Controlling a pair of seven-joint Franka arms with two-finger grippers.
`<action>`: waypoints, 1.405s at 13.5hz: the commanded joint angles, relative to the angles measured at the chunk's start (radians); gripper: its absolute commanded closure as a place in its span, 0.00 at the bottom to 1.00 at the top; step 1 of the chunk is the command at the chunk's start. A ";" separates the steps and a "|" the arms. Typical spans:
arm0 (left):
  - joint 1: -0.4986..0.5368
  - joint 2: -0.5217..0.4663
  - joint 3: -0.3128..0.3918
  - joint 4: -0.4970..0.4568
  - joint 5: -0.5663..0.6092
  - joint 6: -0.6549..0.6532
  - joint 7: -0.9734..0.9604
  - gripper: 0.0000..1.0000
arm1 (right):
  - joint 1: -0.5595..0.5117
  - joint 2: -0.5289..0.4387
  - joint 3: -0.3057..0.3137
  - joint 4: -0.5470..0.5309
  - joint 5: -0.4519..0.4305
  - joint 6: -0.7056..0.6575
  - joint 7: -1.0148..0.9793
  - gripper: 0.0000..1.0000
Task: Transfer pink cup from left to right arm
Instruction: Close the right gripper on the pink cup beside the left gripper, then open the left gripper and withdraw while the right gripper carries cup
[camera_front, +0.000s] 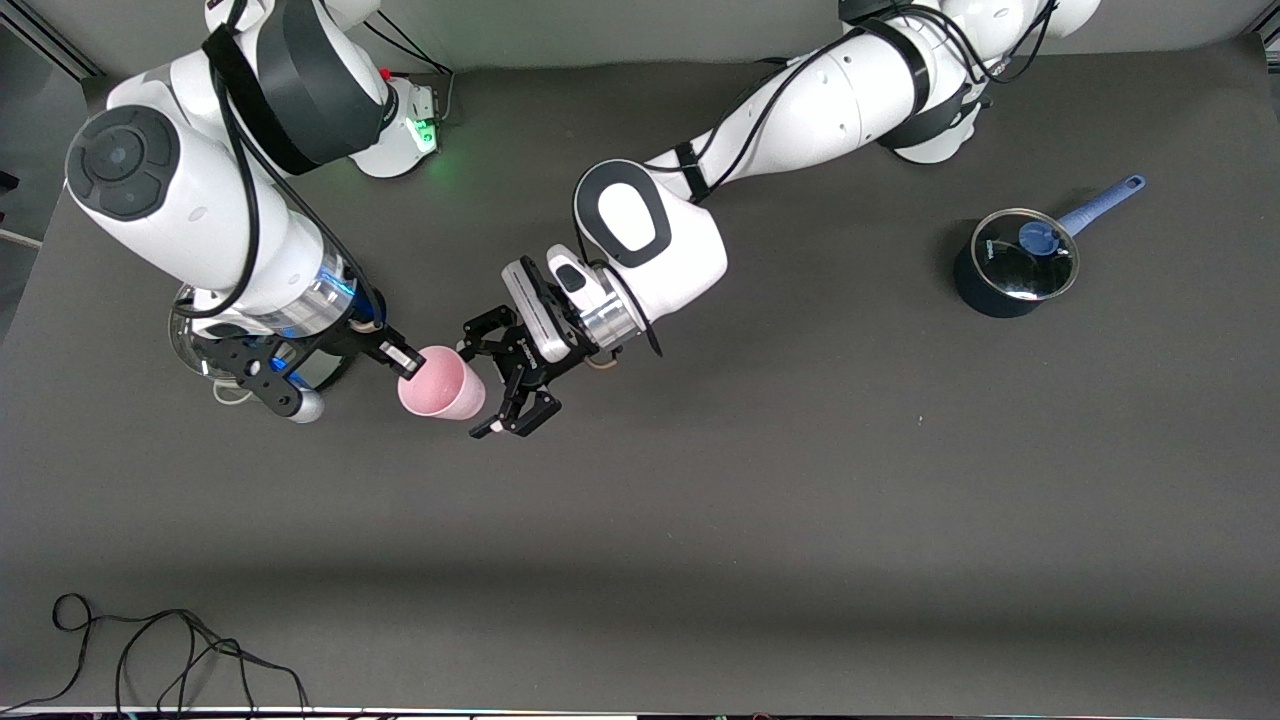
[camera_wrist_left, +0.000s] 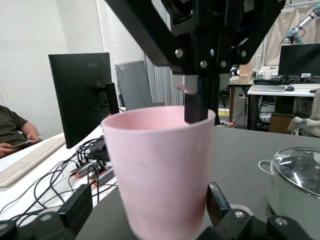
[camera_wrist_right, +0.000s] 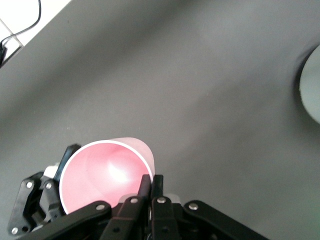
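From the front, the cup (camera_front: 441, 382) hangs above mid-table, its rim pinched by the right gripper (camera_front: 405, 362); the left gripper (camera_front: 497, 382) flanks its base, jaws spread. A blue pot (camera_front: 1012, 266) sits toward the left arm's base.

Left wrist: fingers (camera_wrist_left: 75, 210) stand apart from the cup (camera_wrist_left: 160, 175); a lidded pot (camera_wrist_left: 295, 182) stands beside.

Right wrist: closed fingers (camera_wrist_right: 150, 192) clamp the cup's (camera_wrist_right: 107, 172) wall.

Robotics lab, sharing space with an office. Two white arms are standing bolted along one edge of a dark matte table (camera_front: 800, 520), cables trailing off it. Around it: a black monitor (camera_wrist_left: 80, 95) and keyboard (camera_wrist_left: 25, 162) on a white desk, tangled cords, a seated person (camera_wrist_left: 12, 130) holding a phone, more desks with screens, and another robot arm (camera_wrist_left: 300, 22) showing farther off.
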 joint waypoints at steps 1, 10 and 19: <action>0.048 -0.031 0.053 -0.025 0.042 -0.003 -0.035 0.00 | -0.005 0.048 -0.006 0.080 -0.095 -0.036 -0.039 1.00; 0.533 -0.200 0.053 -0.582 0.408 -0.378 -0.030 0.00 | -0.303 0.054 -0.044 0.125 -0.104 -0.027 -0.816 1.00; 0.940 -0.307 0.099 -0.626 1.221 -1.183 -0.323 0.00 | -0.546 0.039 -0.050 0.085 0.043 -0.019 -1.329 1.00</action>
